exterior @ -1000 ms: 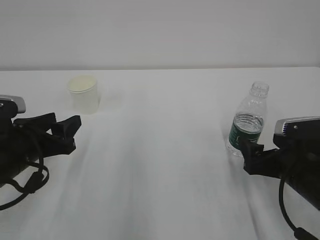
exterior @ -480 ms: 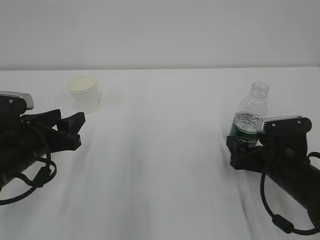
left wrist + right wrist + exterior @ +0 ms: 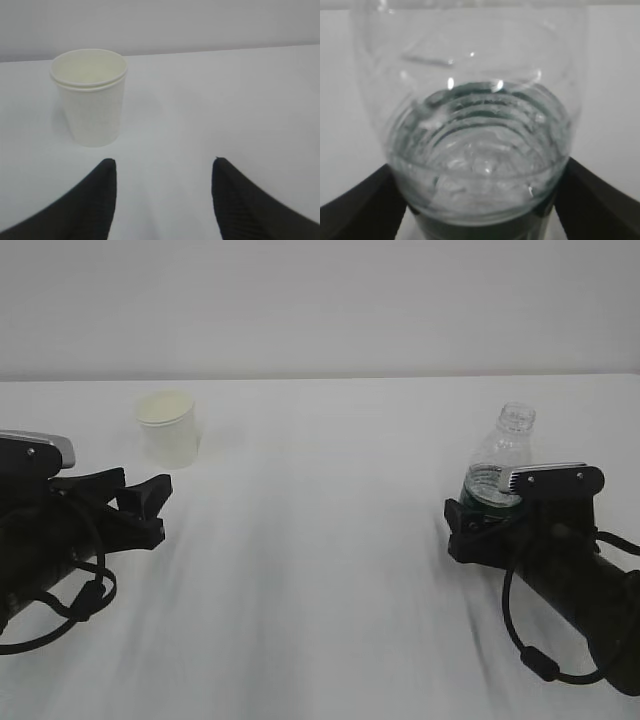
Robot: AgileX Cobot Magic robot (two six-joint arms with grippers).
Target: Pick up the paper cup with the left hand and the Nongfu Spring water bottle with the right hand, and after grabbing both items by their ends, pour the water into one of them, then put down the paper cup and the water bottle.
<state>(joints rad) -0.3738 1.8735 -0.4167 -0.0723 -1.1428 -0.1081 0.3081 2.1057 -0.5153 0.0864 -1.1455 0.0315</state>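
The white paper cup [image 3: 167,427] stands upright at the far left of the table; in the left wrist view the cup [image 3: 91,97] is ahead and left of the jaws. My left gripper [image 3: 150,502] [image 3: 162,165] is open and empty, short of the cup. The clear Nongfu Spring water bottle [image 3: 505,455] [image 3: 475,125] stands upright and capless, with water [image 3: 480,160] in its lower part. My right gripper [image 3: 470,525] [image 3: 477,200] is open, its fingers standing either side of the bottle at the green label.
The white table [image 3: 320,570] ends in a far edge against a plain pale wall. Black cables hang from both arms near the front corners.
My right gripper has moved forward and left until the bottle stands between its fingers. My left gripper has crept a little toward the cup. The cup has not moved.
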